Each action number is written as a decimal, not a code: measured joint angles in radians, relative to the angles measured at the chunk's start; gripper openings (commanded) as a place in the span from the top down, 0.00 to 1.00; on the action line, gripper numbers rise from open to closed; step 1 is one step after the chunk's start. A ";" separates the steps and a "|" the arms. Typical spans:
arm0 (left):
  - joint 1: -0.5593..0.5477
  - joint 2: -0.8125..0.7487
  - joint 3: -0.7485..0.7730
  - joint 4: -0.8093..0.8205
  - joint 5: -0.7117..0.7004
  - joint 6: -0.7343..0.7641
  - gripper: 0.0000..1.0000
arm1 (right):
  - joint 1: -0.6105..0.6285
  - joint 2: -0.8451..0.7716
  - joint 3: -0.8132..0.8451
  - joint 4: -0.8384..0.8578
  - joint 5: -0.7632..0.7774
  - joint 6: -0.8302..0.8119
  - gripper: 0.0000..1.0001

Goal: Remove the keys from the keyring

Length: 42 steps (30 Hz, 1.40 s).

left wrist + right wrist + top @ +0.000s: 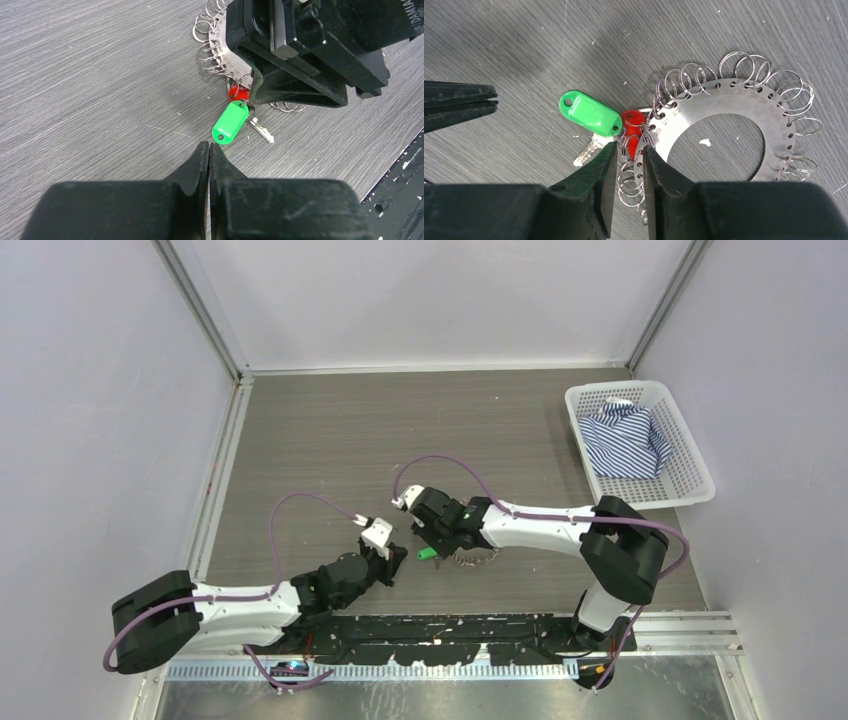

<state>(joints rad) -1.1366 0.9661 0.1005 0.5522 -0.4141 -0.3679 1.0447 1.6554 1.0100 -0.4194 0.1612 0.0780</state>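
Note:
The keyring [724, 100] is a flat silvery numbered plate with an open centre. Small wire rings [744, 62] hang round its edge, and it lies flat on the table [470, 560]. At its left edge hang a green tag [589, 114], a red tag [631, 122] and one silvery key [589, 151]. My right gripper [629, 150] stands narrowly open over that edge, with small rings and the plate's rim between its fingers. My left gripper [209, 145] is shut and empty, its tips just short of the green tag [230, 121] and the key [262, 132].
A white basket [700, 475] holding a striped cloth [625, 440] stands at the back right. The two grippers [395, 558] [432, 545] are close together near the front middle. A black strip [450, 635] runs along the table's near edge.

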 measured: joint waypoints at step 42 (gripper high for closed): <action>0.013 0.126 0.011 0.143 0.101 -0.017 0.87 | 0.000 -0.024 -0.027 -0.004 -0.004 -0.016 0.99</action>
<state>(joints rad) -1.1236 1.0916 0.1120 0.6952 -0.3130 -0.3847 1.0451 1.6310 0.9833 -0.4236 0.1570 0.0624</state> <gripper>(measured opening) 0.112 0.026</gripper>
